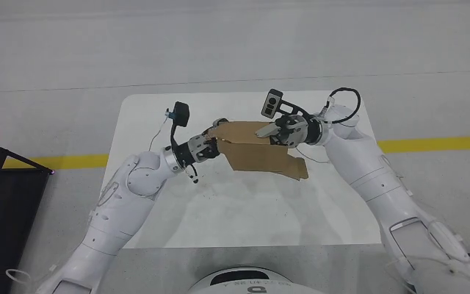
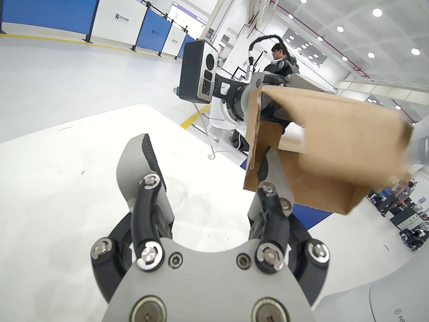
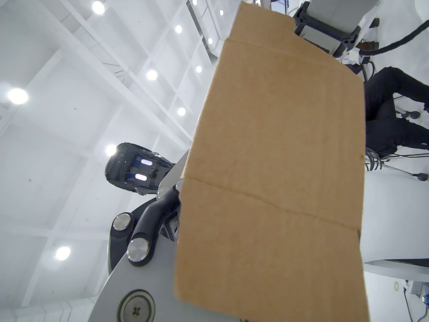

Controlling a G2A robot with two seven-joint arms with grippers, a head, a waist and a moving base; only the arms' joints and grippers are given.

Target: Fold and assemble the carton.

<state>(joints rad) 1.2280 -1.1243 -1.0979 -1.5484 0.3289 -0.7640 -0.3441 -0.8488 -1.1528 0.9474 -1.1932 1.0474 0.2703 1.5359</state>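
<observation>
A brown cardboard carton (image 1: 261, 154), partly folded, hangs in the air over the white table (image 1: 220, 213) between both arms. My right gripper (image 1: 270, 132) is at its far right end, shut on a panel with one finger lying on top. In the right wrist view the carton (image 3: 274, 135) hides most of the gripper, and one finger (image 3: 157, 209) shows beside its edge. My left gripper (image 2: 207, 149) is open at the carton's (image 2: 328, 155) left end. One finger (image 2: 271, 169) rests against the flap's edge; the other finger (image 2: 147, 165) stands free over the table (image 2: 67, 169).
The right arm's wrist camera (image 2: 197, 70) sticks out just beyond the carton. A black frame (image 1: 15, 191) stands on the floor left of the table. A yellow floor line (image 1: 418, 143) runs behind it. Bare tabletop lies in front of the arms.
</observation>
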